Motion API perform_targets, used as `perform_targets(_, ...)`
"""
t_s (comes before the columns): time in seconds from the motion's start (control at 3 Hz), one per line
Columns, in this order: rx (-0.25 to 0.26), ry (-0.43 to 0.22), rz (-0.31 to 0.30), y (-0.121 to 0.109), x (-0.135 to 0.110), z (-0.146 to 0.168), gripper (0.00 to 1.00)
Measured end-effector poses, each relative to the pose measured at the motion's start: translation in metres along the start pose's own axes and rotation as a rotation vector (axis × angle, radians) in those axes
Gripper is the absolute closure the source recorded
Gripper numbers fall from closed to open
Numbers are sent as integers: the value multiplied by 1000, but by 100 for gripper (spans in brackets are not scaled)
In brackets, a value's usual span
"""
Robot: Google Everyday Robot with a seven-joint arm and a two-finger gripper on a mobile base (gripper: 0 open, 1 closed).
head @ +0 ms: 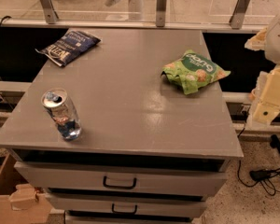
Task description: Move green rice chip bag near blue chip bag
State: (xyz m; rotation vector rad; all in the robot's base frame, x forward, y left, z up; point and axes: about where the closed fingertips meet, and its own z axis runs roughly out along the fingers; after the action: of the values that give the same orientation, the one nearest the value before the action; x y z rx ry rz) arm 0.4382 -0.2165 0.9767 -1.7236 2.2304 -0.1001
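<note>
**Green bag at the right rear, blue bag at the far left corner, gripper off to the side**

The green rice chip bag (194, 72) is seen lying on the grey table top (126, 101), in its right rear part and close to the right edge. Its crinkled face is turned upward, so that the dark green round logo, the white lettering and the pictured tan chips are shown. The blue chip bag (69, 46) is laid flat at the far left corner of the same top, and its left end appears to reach slightly past the left edge. The two bags are kept well apart, with a broad stretch of bare grey surface between them.

A silver-blue drink can (62, 114) is stood upright near the front left corner, well apart from both bags.

The gripper (266, 107) is seen at the right border of the view, beyond the right edge of the table, as pale cream-yellow parts. It is held apart from the green bag and is not touching anything on the top. It is spread apart.

Under the top, two grey drawers (120, 181) with dark handles are shown. A cardboard box (4, 197) is seen on the floor at the lower left, and a black cable (266, 176) lies on the floor at the lower right. Metal posts (161, 6) are set along a rail behind the table
</note>
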Motion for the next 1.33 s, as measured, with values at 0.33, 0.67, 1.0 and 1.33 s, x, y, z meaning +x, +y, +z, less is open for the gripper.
perform_targets(0.33, 0, 0, 0, 0, 0, 0, 0)
perform_targets(0.67, 4, -19, -7, -18, -6, 10, 0)
perform_targets(1.0, 20, -66, -5, -56, -14, 34, 0)
perform_targets(1.33, 48, -112, 23, -97, -16, 64, 0)
